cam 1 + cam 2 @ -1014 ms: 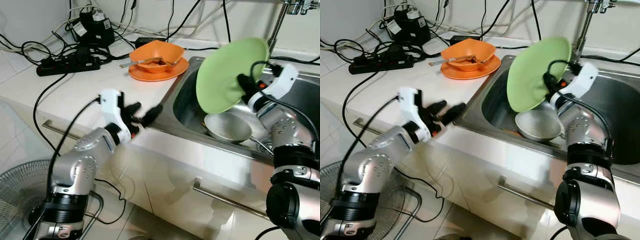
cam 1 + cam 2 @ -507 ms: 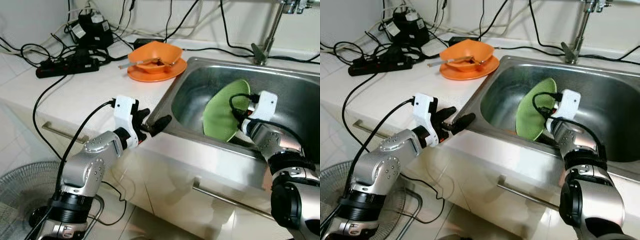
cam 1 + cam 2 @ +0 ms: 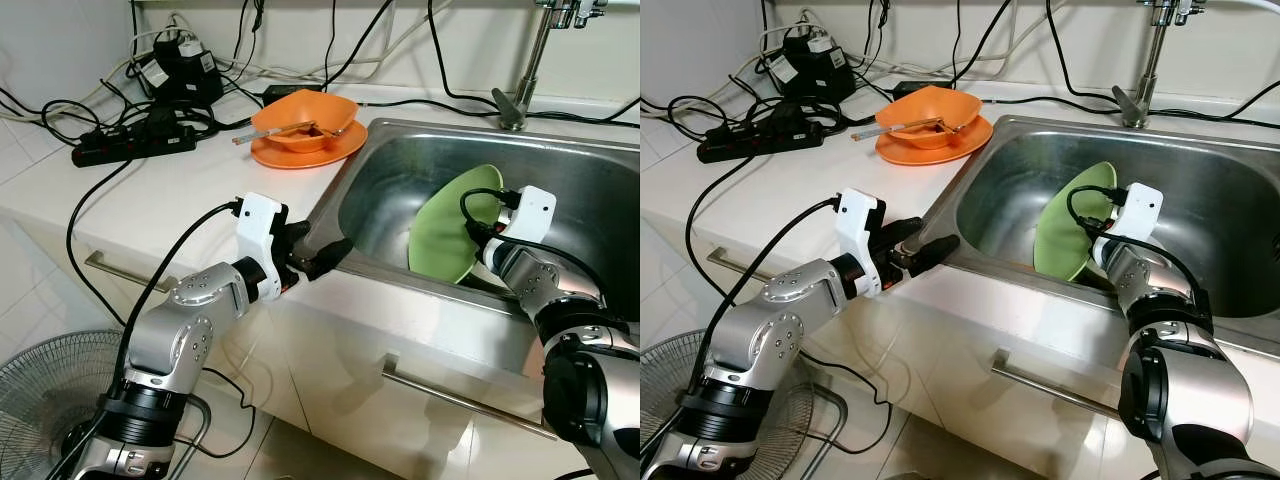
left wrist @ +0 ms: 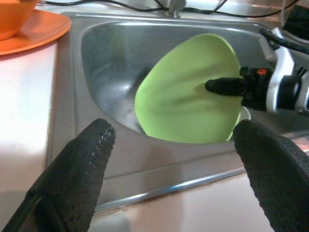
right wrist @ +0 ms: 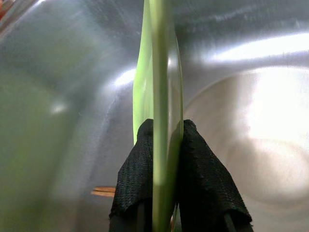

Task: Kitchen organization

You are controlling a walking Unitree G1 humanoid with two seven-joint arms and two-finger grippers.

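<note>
A light green plate (image 3: 445, 228) stands on edge inside the steel sink (image 3: 385, 165), tilted against the front wall. My right gripper (image 3: 478, 231) is shut on the plate's rim; in the right wrist view the two black fingertips (image 5: 136, 159) pinch the thin green edge (image 5: 159, 72). My left gripper (image 3: 325, 248) is open at the sink's front left rim, above the counter edge, with nothing between its fingers (image 4: 82, 164). In the left wrist view the plate (image 4: 183, 96) lies beyond its spread fingers.
An orange bowl holding utensils (image 3: 303, 111) sits on an orange plate on the counter left of the sink. A power strip and tangled cables (image 3: 130, 140) lie further left. A pale metal bowl (image 5: 251, 145) rests in the sink bottom. The faucet (image 3: 527, 65) rises behind.
My right gripper has lowered the green plate from above the sink down into the basin. My left gripper has moved closer to the sink's front left rim.
</note>
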